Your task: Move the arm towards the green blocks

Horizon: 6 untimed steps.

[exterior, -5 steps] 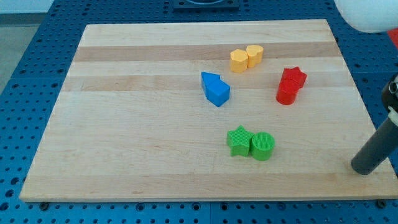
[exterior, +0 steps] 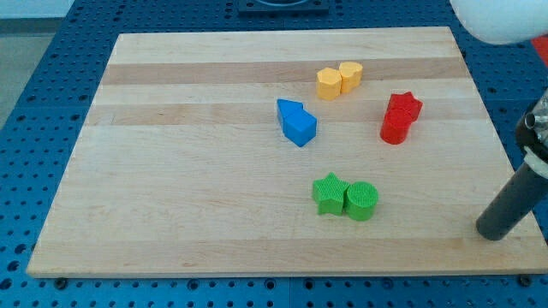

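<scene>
Near the board's (exterior: 171,171) front edge, right of centre, the green star (exterior: 329,192) and green cylinder (exterior: 361,201) sit touching; they look light, rigid and likely to slide easily when nudged side-on. The robot's tip (exterior: 493,231), holding nothing, rests well to their right.

From my tip (exterior: 491,233), at the board's (exterior: 188,180) right edge, you have bare wood toward 9 o'clock up to the green cylinder (exterior: 361,202), which touches the green star (exterior: 330,192). The red blocks (exterior: 399,118) stand apart at 11 o'clock.
</scene>
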Motion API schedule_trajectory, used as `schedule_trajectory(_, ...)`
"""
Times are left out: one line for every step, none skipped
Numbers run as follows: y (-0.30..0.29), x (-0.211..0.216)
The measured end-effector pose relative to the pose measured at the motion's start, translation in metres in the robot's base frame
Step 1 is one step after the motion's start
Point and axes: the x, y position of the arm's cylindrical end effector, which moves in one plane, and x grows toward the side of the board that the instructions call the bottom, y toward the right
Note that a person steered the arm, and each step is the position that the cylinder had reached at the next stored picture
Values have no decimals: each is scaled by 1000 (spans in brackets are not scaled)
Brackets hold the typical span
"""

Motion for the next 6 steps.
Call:
schedule_trajectory(-2,0)
schedule_trajectory(-3,0)
schedule_trajectory(-5,0)
schedule_trajectory(-6,0)
schedule_trajectory(-8,0)
schedule_trajectory(-10,0)
